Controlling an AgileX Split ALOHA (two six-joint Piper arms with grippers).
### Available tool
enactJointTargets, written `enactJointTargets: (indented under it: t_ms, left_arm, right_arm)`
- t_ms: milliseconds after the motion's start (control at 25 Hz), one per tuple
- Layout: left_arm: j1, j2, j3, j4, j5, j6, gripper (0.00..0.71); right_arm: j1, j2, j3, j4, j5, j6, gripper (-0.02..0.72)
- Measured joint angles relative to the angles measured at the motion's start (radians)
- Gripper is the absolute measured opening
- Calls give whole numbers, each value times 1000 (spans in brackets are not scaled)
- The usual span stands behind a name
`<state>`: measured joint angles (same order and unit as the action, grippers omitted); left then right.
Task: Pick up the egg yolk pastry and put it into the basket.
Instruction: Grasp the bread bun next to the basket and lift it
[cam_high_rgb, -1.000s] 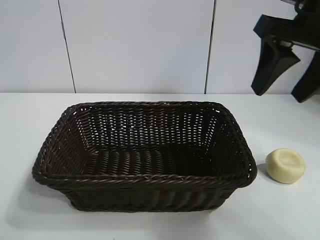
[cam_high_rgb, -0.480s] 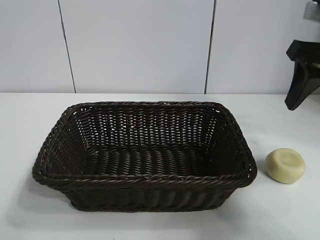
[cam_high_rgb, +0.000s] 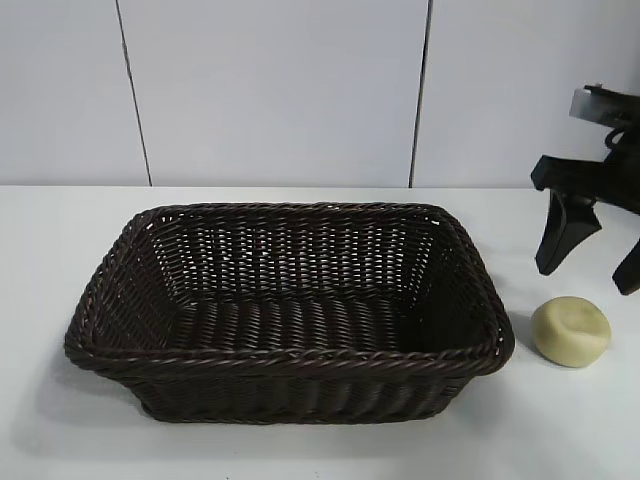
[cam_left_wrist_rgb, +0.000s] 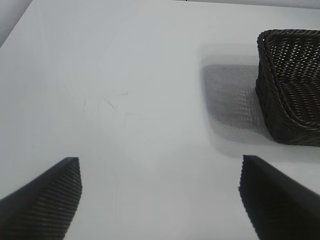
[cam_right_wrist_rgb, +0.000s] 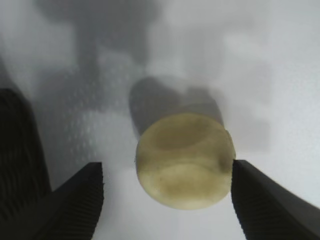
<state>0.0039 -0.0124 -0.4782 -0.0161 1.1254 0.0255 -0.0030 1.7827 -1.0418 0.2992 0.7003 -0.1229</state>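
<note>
The egg yolk pastry (cam_high_rgb: 571, 331) is a small pale yellow puck lying on the white table just right of the basket (cam_high_rgb: 290, 357), a large dark brown wicker basket that stands empty. My right gripper (cam_high_rgb: 594, 268) is open and hangs just above and behind the pastry. In the right wrist view the pastry (cam_right_wrist_rgb: 185, 160) lies between the spread fingers of that gripper (cam_right_wrist_rgb: 167, 172), close to one fingertip. My left gripper (cam_left_wrist_rgb: 160, 167) is open over bare table, with a corner of the basket (cam_left_wrist_rgb: 290, 90) off to one side.
A white panelled wall (cam_high_rgb: 270, 90) stands behind the table. The white tabletop (cam_high_rgb: 50, 230) runs around the basket on all sides.
My right gripper has come down from the upper right corner and now hangs low, just above the pastry. The pastry and the basket have not moved.
</note>
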Motion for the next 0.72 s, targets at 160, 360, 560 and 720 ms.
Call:
enactJointTargets:
  t_ms: [160, 360, 560, 720]
  left_arm:
    - [0, 0, 0, 0, 0, 0, 624]
    - [0, 0, 0, 0, 0, 0, 624]
    - [0, 0, 0, 0, 0, 0, 624]
    - [0, 0, 0, 0, 0, 0, 624]
  right_arm:
    - [0, 75, 0, 13, -37, 0, 519]
    - [0, 115, 0, 15, -65, 0, 496]
    - [0, 115, 0, 14, -60, 0, 147]
    - [0, 106, -1, 15, -28, 0, 43]
